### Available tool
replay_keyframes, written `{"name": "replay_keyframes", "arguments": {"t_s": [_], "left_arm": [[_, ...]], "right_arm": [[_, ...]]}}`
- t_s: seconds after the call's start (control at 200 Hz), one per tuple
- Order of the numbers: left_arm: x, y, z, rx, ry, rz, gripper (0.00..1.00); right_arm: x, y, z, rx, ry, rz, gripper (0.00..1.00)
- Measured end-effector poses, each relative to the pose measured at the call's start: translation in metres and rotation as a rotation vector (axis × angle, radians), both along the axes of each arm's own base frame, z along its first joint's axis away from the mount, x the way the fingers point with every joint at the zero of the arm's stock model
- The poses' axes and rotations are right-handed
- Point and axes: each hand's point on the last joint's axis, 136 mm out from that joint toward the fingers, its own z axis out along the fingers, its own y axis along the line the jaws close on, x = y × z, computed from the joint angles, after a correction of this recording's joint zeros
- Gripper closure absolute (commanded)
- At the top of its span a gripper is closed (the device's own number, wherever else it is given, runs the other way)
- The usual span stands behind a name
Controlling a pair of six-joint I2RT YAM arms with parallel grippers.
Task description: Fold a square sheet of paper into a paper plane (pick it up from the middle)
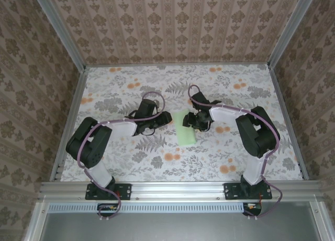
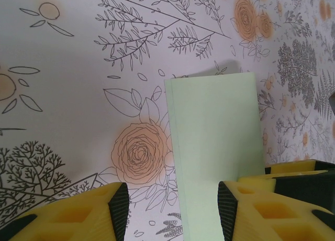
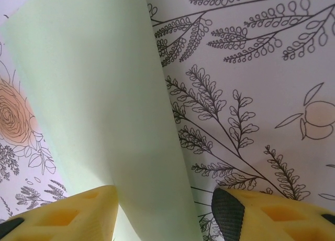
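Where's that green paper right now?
In the top view the paper lies as a narrow strip near the middle of the table, between the left gripper and the right gripper.

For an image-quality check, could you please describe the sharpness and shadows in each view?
Top external: even light, the folded pale green paper sheet small but clear. Left wrist: paper sharp, a small grey shadow at its far edge. Right wrist: paper near the lens, soft and shaded; floral tablecloth sharp.

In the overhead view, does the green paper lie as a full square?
No, the paper shows as a narrow rectangle, clearly longer than it is wide.
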Motion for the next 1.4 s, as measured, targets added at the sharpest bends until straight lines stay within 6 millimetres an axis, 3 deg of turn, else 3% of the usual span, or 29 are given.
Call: {"name": "replay_keyframes", "arguments": {"t_s": [0.375, 0.72, 1.4], "left_arm": [[-0.001, 0.0, -0.021, 0.028, 0.043, -0.002, 0.53], [0.001, -0.004, -0.022, 0.016, 0.043, -0.012, 0.59], [0.011, 0.004, -0.019, 0.045, 0.004, 0.022, 0.6]], "right_arm": [[-0.002, 0.0, -0.006, -0.077, 0.01, 0.012, 0.4], [-0.002, 0.0, -0.008, -0.111, 0.012, 0.015, 0.4], [-0.003, -0.002, -0.01, -0.127, 0.028, 0.031, 0.44]]}}
